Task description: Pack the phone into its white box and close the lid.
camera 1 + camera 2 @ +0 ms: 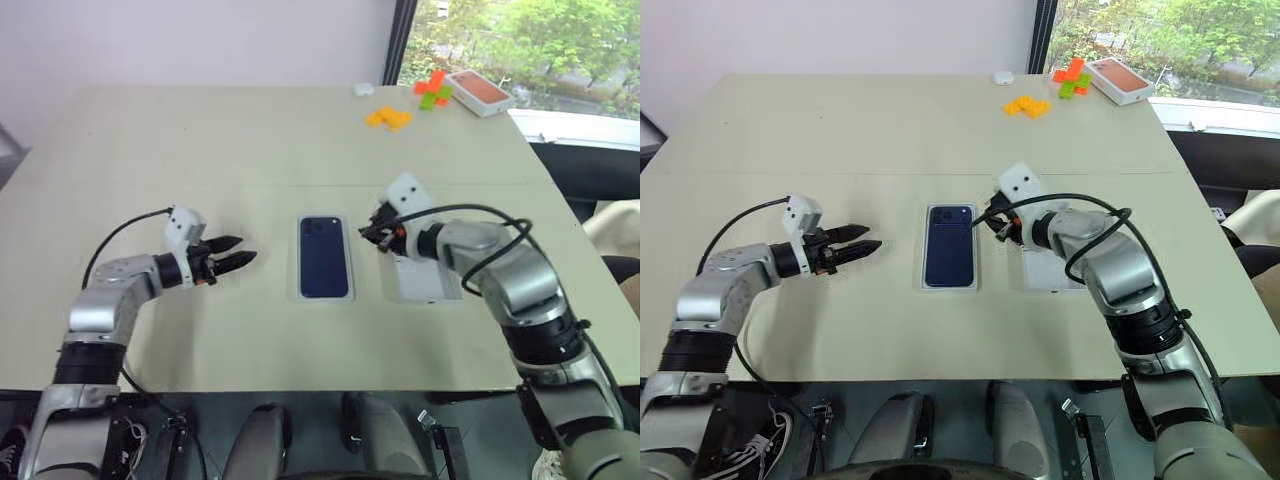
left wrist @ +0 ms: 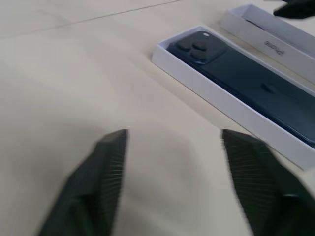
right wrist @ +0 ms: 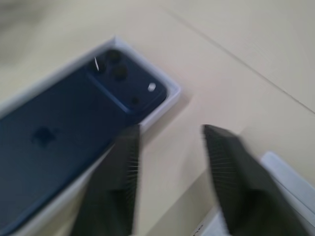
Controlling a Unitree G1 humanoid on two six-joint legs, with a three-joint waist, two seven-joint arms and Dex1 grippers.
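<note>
While the two black fingers of the right gripper (image 3: 170, 162) stand a little apart with nothing between them, they hang over the bare beige tabletop (image 1: 200, 140) between the tray and the lid. The left gripper (image 1: 852, 245) is on the other side of the tray, its fingers also apart and empty, pointing toward it from nearby.

The slim dark navy-blue smartphone with a glossy back (image 1: 324, 256) already lies face down in the shallow white cardboard tray (image 2: 206, 88), camera cluster at the far end, with the thin rim showing all round it. Just beside the tray, under the right wrist, lies the deeper white cardboard lid (image 1: 425, 280), touching neither tray nor phone; which face is up I cannot tell for sure.

The lid is probably light and fairly stiff, though its thin walls would flex under a hard squeeze, and smooth card can slip. A hold across the two long walls near the middle, or one gripper at each short end, looks safest for keeping it level. The fit over the tray is likely close, so any tilt could jam a corner or push the light tray across the tabletop.

Far off by the window sit a white box with an orange-red top (image 1: 480, 92), some orange and green blocks (image 1: 432, 90) and yellow pieces (image 1: 388, 117).
</note>
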